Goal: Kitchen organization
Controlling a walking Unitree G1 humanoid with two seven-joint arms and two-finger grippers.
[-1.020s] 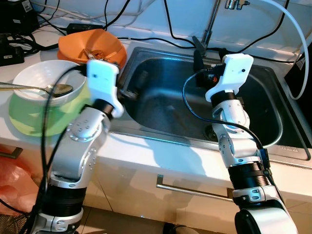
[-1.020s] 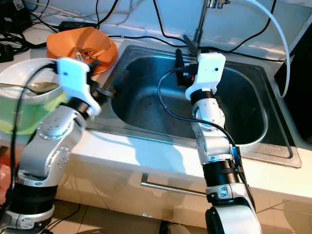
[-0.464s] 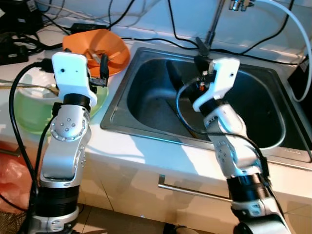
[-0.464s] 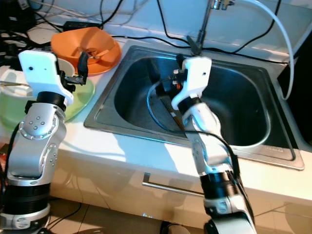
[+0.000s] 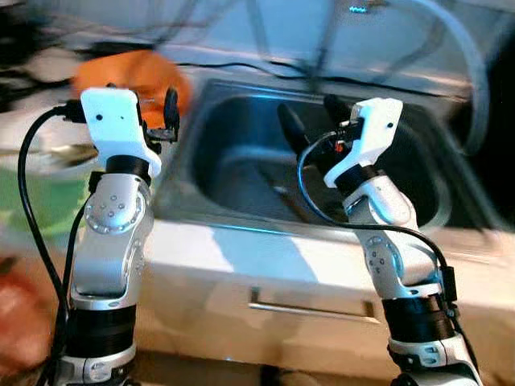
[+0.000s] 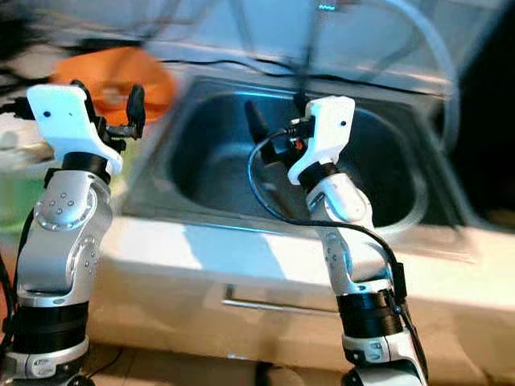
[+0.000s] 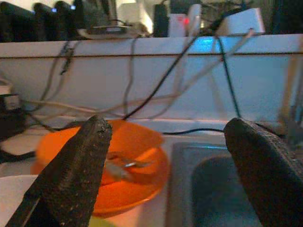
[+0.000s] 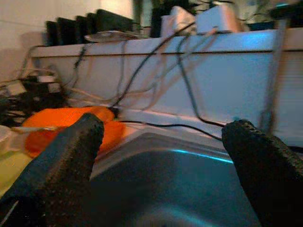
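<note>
One orange bowl (image 7: 102,163) sits on the counter at the sink's (image 5: 241,173) 9 o'clock side, just beside its rim; in my left wrist view I see a metal utensil (image 7: 120,165) lying inside it. In the head views the bowl is only an orange blur at 11 o'clock.

Left gripper (image 7: 165,170): I hold it raised above the counter, facing the bowl, fingers (image 7: 71,175) spread wide, nothing between them.

Right gripper (image 8: 161,175): I hold it over the sink basin, fingers (image 8: 66,161) wide apart, nothing held; the bowl lies off toward its 9 o'clock.

A green plate (image 5: 32,205) with a white bowl on it blurs at 9 o'clock of the head views, just beside the orange bowl.

Behind, at 12 o'clock, the white wall (image 7: 156,80) carries several loose black cables (image 7: 161,80). The tap (image 5: 326,40) is too blurred to detail. A drawer handle (image 5: 310,307) runs below the counter edge.
</note>
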